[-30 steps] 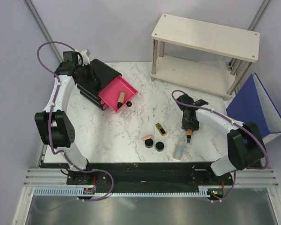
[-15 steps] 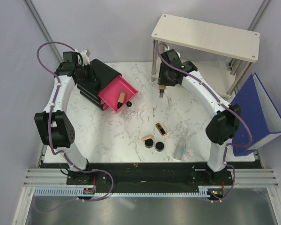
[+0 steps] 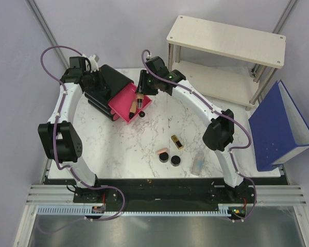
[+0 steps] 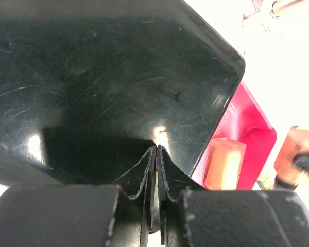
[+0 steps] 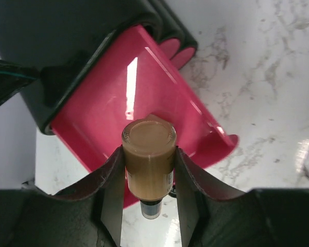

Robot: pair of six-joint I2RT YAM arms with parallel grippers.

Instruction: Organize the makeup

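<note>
Tube (image 5: 148, 139) held above the drawer (image 5: 100, 103)
The tube is clamped cap-down in the right tool (image 5: 149, 170), its axis pointing into the drawer just below; the closed left tool (image 4: 157, 154) rests against the box.

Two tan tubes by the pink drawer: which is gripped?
The tan tube, cap-down, between the jaws of the right gripper above the pink drawer; the other tube lies inside it.

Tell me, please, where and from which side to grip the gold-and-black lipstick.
Grip the gold-and-black lipstick across its middle, straight down from above: it lies flat and slanted on the table, so pinch across its narrow width.
</note>
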